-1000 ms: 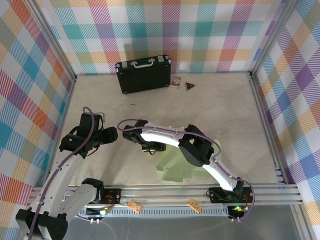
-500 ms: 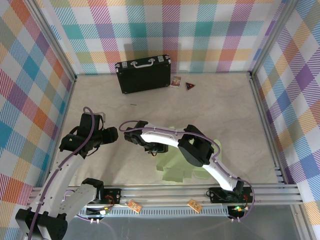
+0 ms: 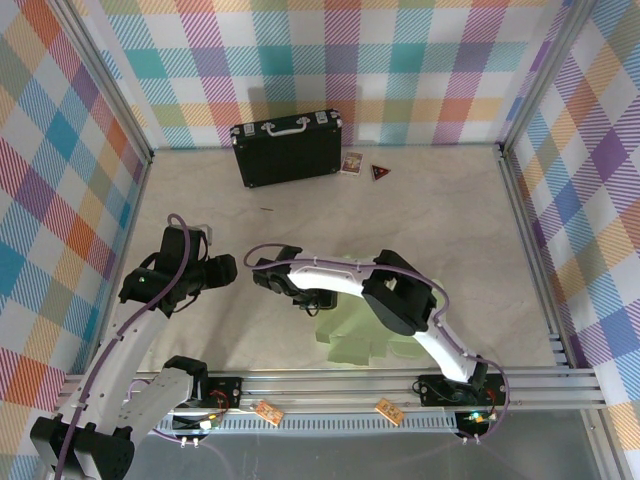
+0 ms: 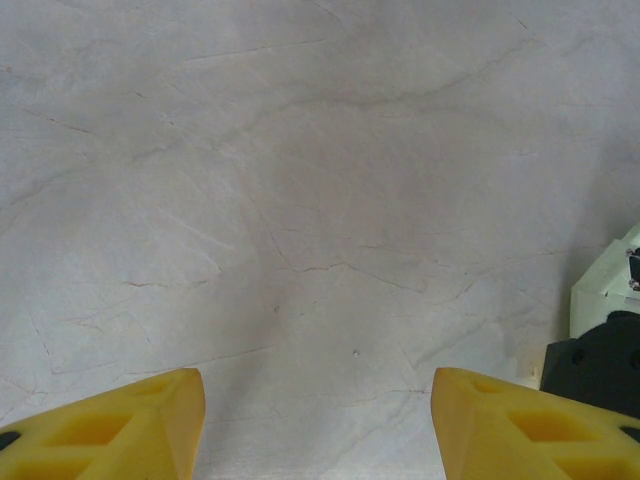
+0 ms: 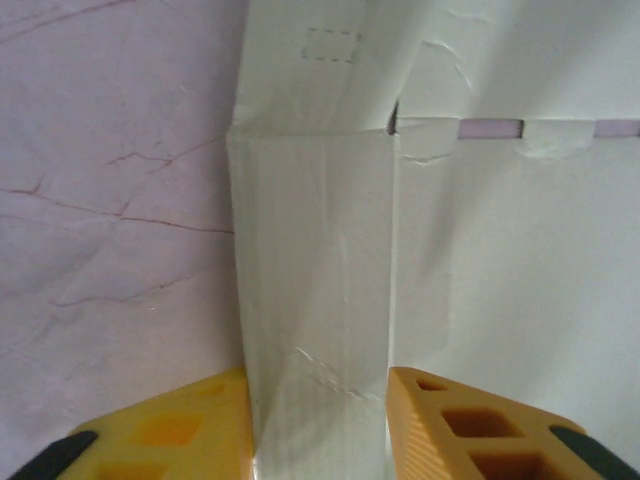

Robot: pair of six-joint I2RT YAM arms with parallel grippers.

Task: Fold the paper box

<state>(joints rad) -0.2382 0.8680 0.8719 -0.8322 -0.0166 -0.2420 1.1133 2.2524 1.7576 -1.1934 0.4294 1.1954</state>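
The paper box (image 3: pixel 357 338) is a pale green creased cut-out lying flat near the table's front, partly under my right arm. My right gripper (image 3: pixel 311 299) is at its left end. In the right wrist view the two yellow fingers are closing on both long edges of a narrow raised flap (image 5: pixel 312 250) of the paper box (image 5: pixel 510 280), so the right gripper (image 5: pixel 318 425) is not yet shut on it. My left gripper (image 3: pixel 226 268) hovers to the left of the box, open (image 4: pixel 318 425) over bare table. Part of my right arm (image 4: pixel 603 285) shows at the left wrist view's right edge.
A black case (image 3: pixel 287 149) with a metal handle stands at the back wall, with a small card (image 3: pixel 351 162) and a dark triangle (image 3: pixel 380 172) to its right. Plaid walls and metal rails (image 3: pixel 530 230) close in the table on three sides.
The right gripper's jaws are closing in on the flap, and its arm has shifted slightly right. The left arm has not moved.
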